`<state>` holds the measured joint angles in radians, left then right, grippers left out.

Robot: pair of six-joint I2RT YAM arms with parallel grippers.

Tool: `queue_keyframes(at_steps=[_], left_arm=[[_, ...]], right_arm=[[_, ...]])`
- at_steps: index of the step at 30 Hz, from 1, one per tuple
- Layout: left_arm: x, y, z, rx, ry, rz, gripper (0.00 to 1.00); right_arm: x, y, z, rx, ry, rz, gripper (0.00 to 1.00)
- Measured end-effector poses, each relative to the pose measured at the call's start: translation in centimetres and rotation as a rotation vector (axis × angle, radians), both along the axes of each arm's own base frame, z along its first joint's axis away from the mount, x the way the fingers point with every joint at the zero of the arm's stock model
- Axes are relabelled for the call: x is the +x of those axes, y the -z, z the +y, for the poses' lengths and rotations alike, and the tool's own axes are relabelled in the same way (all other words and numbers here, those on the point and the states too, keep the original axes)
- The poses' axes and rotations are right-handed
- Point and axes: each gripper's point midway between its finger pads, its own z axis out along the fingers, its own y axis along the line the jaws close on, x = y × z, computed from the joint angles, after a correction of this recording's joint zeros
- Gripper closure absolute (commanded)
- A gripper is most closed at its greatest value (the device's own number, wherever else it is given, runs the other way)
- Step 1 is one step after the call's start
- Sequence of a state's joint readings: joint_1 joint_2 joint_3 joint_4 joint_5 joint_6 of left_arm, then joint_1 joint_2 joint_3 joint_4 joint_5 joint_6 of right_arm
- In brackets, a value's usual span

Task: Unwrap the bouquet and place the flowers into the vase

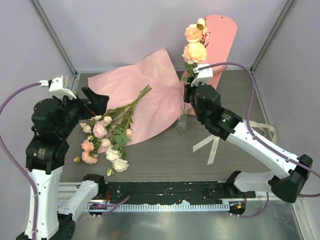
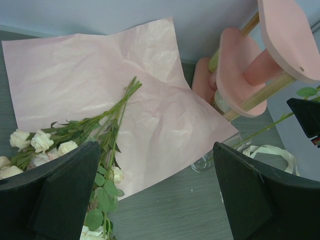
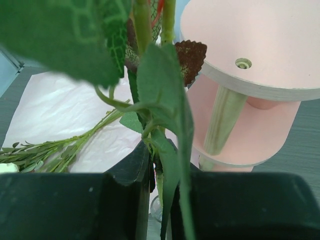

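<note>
A: Near left: left gripper, jaws wide apart and holding nothing, high above the loose flowers lying on the table.
B: Centre: vase, upright. The right gripper is over it, clamped on a rose stem. I cannot tell if the stem end is in the neck.
A: Hazard?
B: The neck is narrow. A stem end off-line could catch the rim and tip the glass.
A: Surface, room?
B: Grey table; paper spread flat; ribbon; pink shelf behind; pale walls.
</note>
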<state>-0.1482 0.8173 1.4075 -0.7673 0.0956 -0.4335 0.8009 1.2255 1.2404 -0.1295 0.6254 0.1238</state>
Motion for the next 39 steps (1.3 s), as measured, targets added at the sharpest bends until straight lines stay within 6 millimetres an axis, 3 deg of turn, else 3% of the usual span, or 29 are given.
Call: queue_keyframes(at_steps=[13,33,39], left_arm=[[0.1,0.3,-0.1,0.001,0.003,0.008,0.0],[0.0,0.7,-0.1,0.003,0.004,0.015,0.0],[-0.1,0.6,0.0,0.004,0.003,0.01,0.0]], right_arm=[[0.6,0.0,-0.4,0.031,0.017,-0.018,0.96],[2.2,0.2,0.7,-0.026,0.021,-0.021,0.88],[2.3,0.2,0.7,-0.031,0.021,-0.023,0.77]])
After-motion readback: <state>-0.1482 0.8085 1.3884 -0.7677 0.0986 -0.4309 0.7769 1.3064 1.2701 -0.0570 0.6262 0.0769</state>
